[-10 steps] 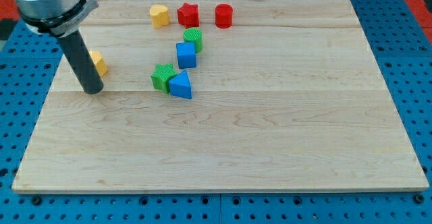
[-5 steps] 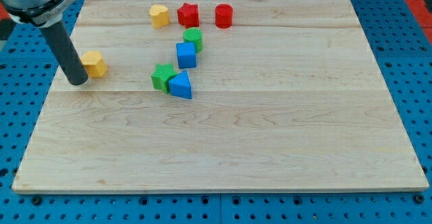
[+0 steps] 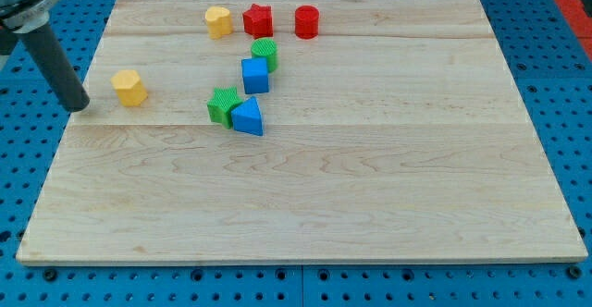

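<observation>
My tip rests at the left edge of the wooden board, with the dark rod rising toward the view's top left. The nearest block is a yellow hexagonal block, a short gap to the tip's right and not touched. Further right, a green star-shaped block touches a blue triangular block. Above them a blue cube sits against a green cylinder.
Along the board's top edge stand a yellow heart-shaped block, a red star block and a red cylinder. A blue pegboard surface surrounds the board.
My tip has slid left, away from the yellow hexagonal block, to the board's left edge. That block is now fully uncovered. No block has moved.
</observation>
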